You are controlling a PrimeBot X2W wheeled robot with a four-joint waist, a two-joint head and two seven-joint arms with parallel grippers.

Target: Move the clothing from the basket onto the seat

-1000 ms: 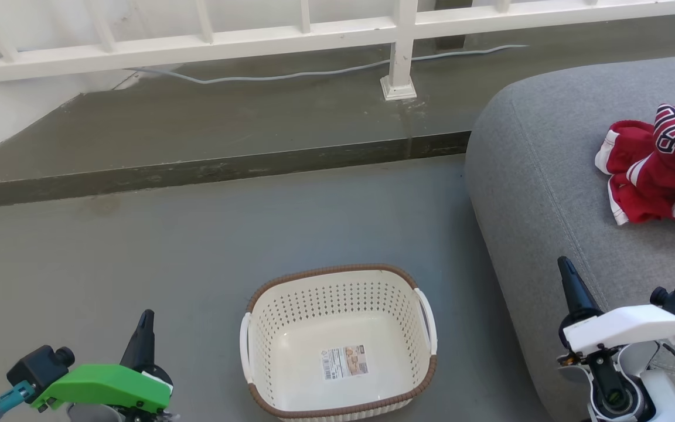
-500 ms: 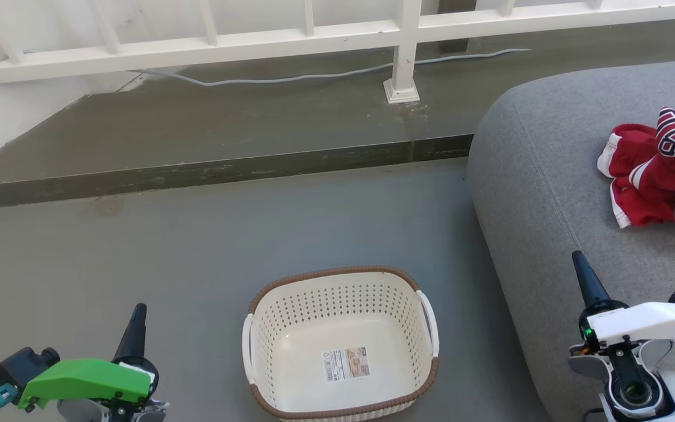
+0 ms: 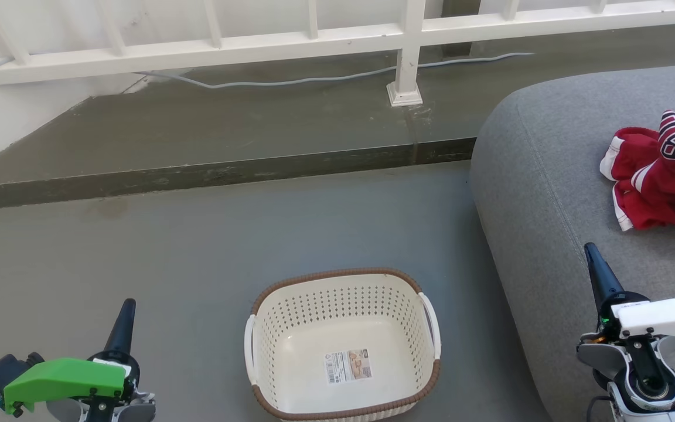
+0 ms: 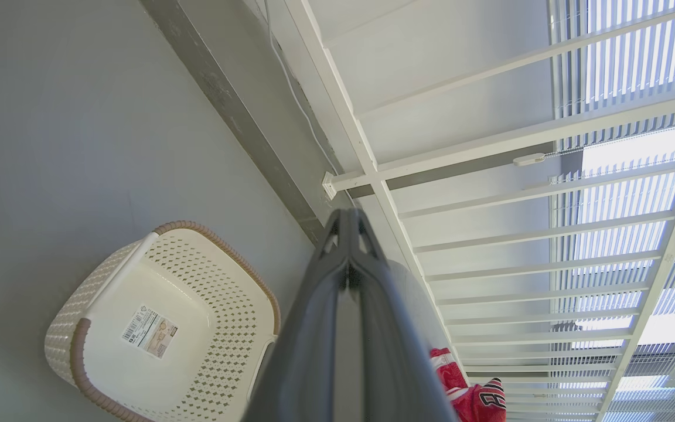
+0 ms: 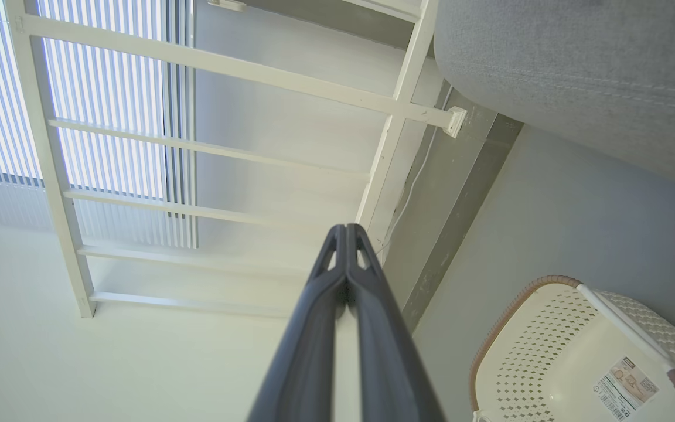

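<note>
Closed left gripper (image 4: 349,220), basket (image 4: 74,346), clothing (image 4: 478,401)

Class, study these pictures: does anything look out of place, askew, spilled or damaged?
Nothing is spilled or broken. The basket stands upright and empty on the floor; the clothing lies crumpled, not folded, on the seat. A loose cable trails along the ledge under the railing.
</note>
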